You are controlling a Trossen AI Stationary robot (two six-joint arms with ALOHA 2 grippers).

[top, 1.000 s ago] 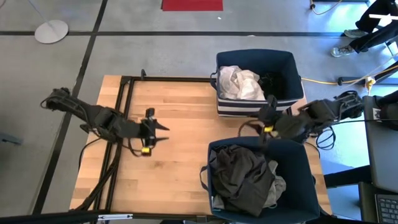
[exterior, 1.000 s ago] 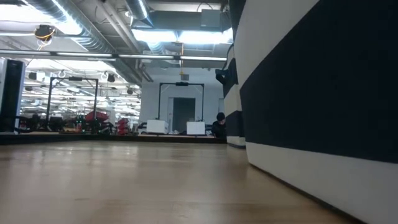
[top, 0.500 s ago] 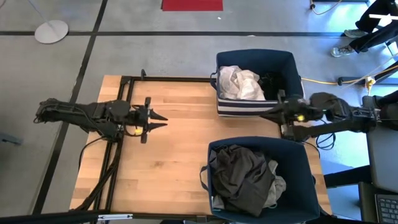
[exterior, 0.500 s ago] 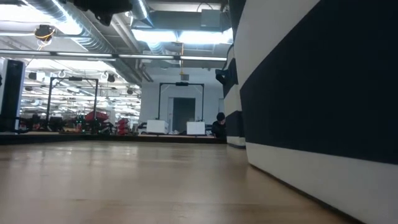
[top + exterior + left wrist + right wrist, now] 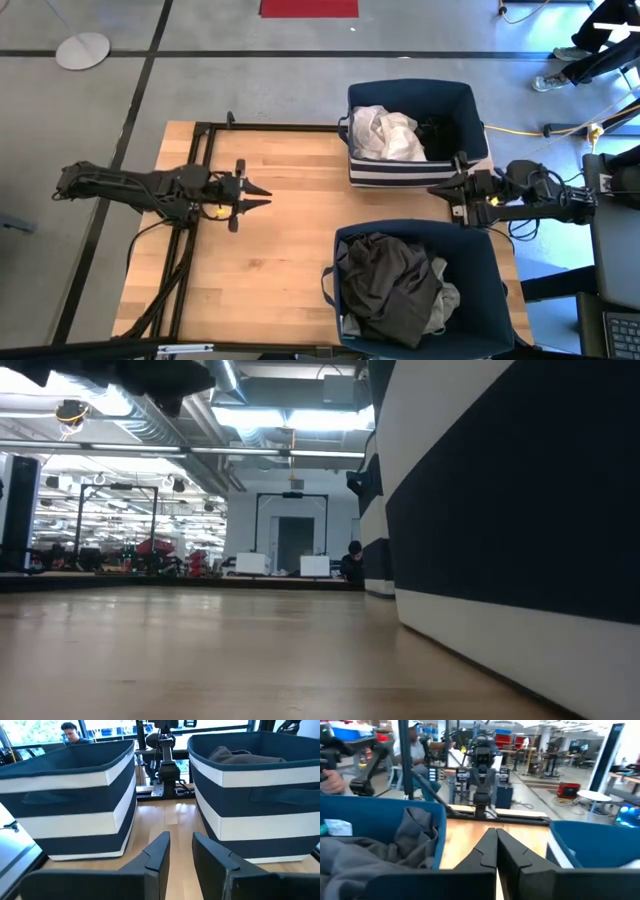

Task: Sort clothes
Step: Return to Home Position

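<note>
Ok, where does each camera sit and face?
High: overhead, straight down; table, left arm, right arm.
Low: table level, facing the room; bin wall, dark arm part above.
Left wrist: past part-shut left claw, between top bin and bottom bin, toward right arm.
Right wrist: past shut right claw toward left arm.
Wrist views share both bins.

Bins (image 5: pixel 400 172) navy, white-striped; white garment (image 5: pixel 385 133); charcoal garment (image 5: pixel 390 285); table (image 5: pixel 290 260) pale wood.

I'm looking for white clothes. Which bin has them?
The upper bin in the high view: white cloth lies inside. The lower bin shows dark grey clothes.
</note>
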